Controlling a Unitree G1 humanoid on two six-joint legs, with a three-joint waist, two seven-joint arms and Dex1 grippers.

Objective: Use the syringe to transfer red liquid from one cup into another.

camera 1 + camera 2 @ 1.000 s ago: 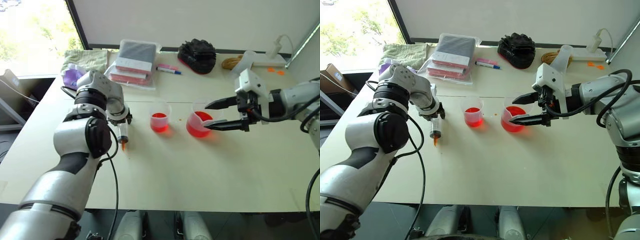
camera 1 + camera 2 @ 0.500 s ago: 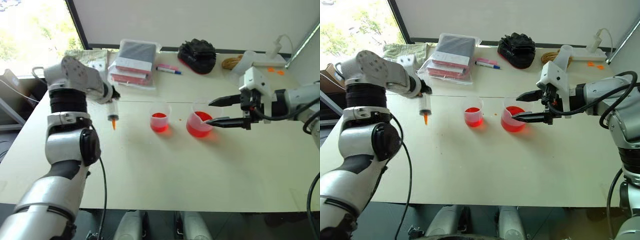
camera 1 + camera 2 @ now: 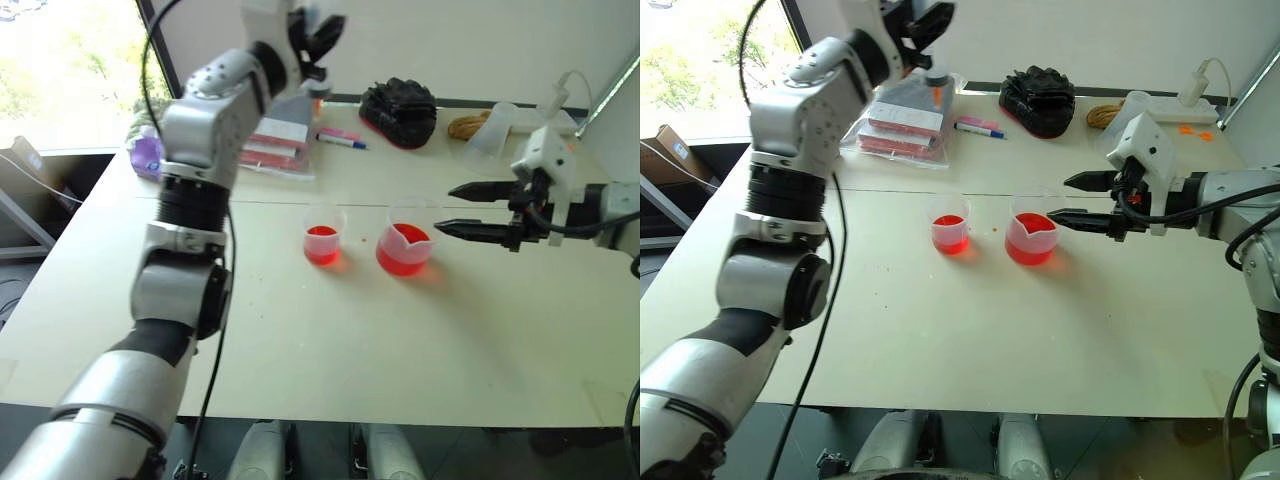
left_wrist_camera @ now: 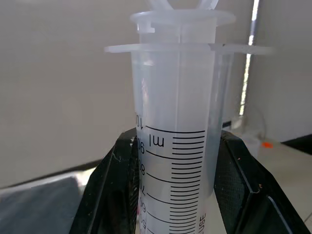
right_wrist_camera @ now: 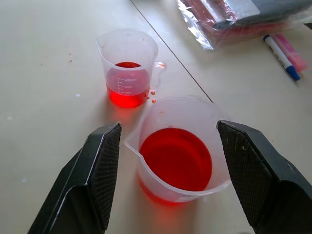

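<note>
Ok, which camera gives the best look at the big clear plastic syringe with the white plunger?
The left wrist view: the clear plastic syringe stands close up between the left gripper's black fingers, with its printed scale and flange readable. In the right eye view little more than its orange tip shows, far off below the raised gripper.

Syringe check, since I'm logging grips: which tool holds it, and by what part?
The left tool clamps the syringe by its barrel, below the flange.

Bright daylight floods in from the window (image 3: 60, 70), which looks overexposed, perhaps washing out the nearby table (image 3: 330, 360).
</note>
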